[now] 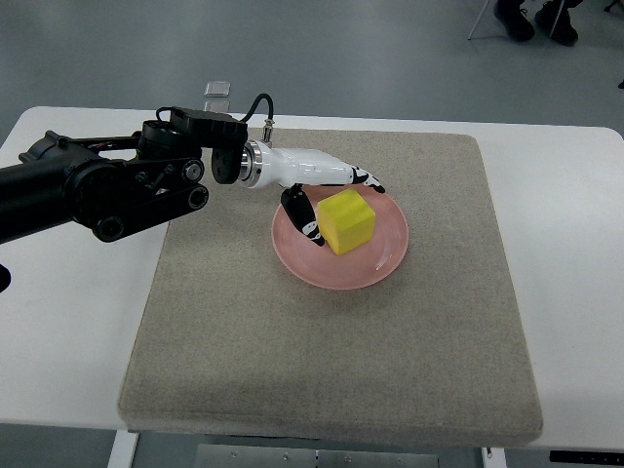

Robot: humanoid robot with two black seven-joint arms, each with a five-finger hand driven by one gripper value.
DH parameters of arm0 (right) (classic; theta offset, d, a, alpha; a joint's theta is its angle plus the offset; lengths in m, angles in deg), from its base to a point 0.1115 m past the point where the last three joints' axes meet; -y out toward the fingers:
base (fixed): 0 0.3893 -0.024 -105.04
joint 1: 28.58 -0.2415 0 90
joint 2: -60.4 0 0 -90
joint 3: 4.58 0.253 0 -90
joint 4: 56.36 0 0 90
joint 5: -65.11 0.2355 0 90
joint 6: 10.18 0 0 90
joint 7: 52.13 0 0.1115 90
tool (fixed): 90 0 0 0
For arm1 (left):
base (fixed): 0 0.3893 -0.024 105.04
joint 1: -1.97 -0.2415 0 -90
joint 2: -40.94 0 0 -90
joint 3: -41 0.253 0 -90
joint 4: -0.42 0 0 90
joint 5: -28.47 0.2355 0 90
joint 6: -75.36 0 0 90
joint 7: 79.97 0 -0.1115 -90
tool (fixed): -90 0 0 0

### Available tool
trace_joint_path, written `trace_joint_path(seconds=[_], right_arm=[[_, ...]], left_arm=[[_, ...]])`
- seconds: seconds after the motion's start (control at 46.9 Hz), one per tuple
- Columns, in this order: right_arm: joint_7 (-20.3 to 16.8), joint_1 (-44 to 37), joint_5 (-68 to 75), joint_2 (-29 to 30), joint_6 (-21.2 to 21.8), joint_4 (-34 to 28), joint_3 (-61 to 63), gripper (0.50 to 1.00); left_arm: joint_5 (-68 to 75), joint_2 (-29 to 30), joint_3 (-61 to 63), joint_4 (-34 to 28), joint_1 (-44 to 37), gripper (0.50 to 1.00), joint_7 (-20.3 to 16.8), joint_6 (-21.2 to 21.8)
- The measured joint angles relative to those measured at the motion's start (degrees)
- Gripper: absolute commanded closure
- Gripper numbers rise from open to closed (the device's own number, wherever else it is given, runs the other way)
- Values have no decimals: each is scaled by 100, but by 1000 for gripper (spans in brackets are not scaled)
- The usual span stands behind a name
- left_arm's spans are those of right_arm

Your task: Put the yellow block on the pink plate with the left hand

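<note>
A: Top view first, biggest things down: we see the white table [575,244] and on it the grey mat [390,361], covering most of the work area. Our left arm [88,190] reaches in from the left edge across the mat's far corner.

B: And near the mat's middle we have the pink plate [385,261], with the block [348,221] over its centre. Is the block down?

A: We judge it rests on the plate or very nearly, but from this steep angle we can't be sure its base touches. Our left hand [327,195] is closed around it: one dark-tipped finger [304,216] runs down the block's left face, others curl over the far top edge.

B: So the placing is almost done. How do we finish it well?

A: We'd make sure the block sits flat before letting go, then spread the fingers slowly and evenly so no fingertip drags a face and tips it. After that we'd draw the hand up and away to the left, clear of the plate rim, so we don't nudge the plate.

B: The right hand?

A: Not in view.
</note>
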Motion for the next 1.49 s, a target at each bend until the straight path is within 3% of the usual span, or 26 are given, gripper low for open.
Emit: trace_joint_path(seconds=[0.256,0.491,0.747,0.918,1.195,1.259,1.387,1.494], right_arm=[[1,1,0,0,0,0,0,576],[-1,2,0,0,0,0,1,576],[0,2,-4,0,-1,0,1,576],[0,1,-3,0,-1,0,1,576],[0,2,1,0,-1,0,1,576],[-1,2,1,0,-1,0,1,576],[0,1,0,0,-1,0,0,576],[-1,2,0,0,-1,0,2,576]], left_arm=[[-631,313,-72,17,131,506,0,-78],[-3626,657,-88,-522,171,506,7,-144],[-5611,668,-138,-1240,-224,506,4,-143],[-5911,666,-436,-1450,-537,506,0,-97],[-5921,681,-1906,-1826,-1227,506,50,-184],[-5931,667,-2077,-1941,-1264,506,84,-313],[-6487,619,-2298,-2361,-1269,506,221,-1020],[-7431,615,-2318,-2645,-1256,506,729,-1647]])
